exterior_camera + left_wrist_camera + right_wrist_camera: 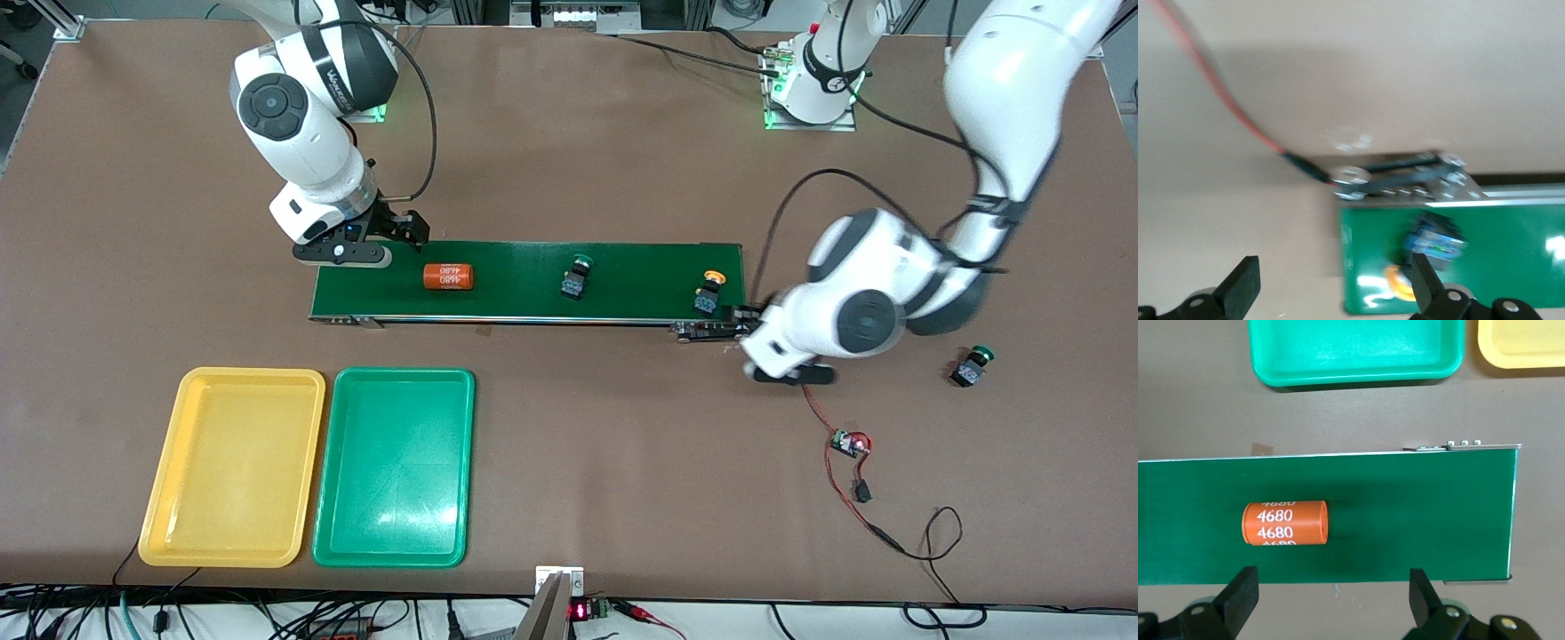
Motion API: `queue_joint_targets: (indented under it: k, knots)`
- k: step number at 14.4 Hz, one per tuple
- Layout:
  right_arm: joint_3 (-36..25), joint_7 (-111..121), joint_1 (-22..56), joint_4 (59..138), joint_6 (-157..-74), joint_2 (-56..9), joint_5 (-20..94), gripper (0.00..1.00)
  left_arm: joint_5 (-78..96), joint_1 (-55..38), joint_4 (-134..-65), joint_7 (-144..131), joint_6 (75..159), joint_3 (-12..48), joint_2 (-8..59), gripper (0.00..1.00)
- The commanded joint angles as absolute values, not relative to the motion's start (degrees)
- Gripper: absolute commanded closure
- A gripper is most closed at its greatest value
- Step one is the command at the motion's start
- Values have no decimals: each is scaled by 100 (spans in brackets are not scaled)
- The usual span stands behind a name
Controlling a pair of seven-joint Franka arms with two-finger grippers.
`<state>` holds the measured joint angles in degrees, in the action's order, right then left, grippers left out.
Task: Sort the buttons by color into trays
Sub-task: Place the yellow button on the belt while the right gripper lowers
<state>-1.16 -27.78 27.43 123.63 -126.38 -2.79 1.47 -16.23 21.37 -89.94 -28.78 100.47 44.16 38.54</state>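
Observation:
Two buttons stand on the dark-green belt [640,284]: a green-capped one [577,276] mid-belt and a yellow-capped one [710,290] [1431,241] at the left arm's end. Another green-capped button [973,365] sits on the table, toward the left arm's end. My left gripper [741,314] [1335,290] is open over the belt's end edge, and one finger [1426,287] stands close beside the yellow-capped button without holding it. My right gripper [404,228] [1331,597] is open and empty over the belt's other end. The yellow tray [233,467] [1521,343] and green tray [394,467] [1358,350] lie side by side, nearer the front camera.
An orange cylinder [448,276] [1285,523] printed 4680 lies on the belt close to my right gripper. A metal bracket [702,331] [1405,179] sticks out at the belt's left-arm end. A red wire with a small circuit board [849,443] trails across the table there.

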Motion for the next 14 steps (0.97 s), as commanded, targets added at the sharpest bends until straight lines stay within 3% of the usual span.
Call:
queue_joint_targets:
  k: [1,3,9,11,14]
  knots:
    - [-132,-2619,2786,12287,-12691,-360,105,0,-1767,2897,-8824,-2682,9896,4439,3893,0]
    - [-132,-2497,2786,12287,-12691,-378,105,0,-1915,3268,-8815,-2356,10010,4194,3972,0]
    - [-132,-2549,2856,12287,-12813,-526,193,0,-2485,3269,-8263,-899,11028,2700,4218,0]
    - [-132,-2750,3145,12244,-13313,-851,220,0,-2531,3357,-8201,894,11135,2628,4516,0]
    - [-132,-3015,3436,11744,-13368,-1440,220,0,-2549,3322,-7893,2361,11162,2514,4912,0]
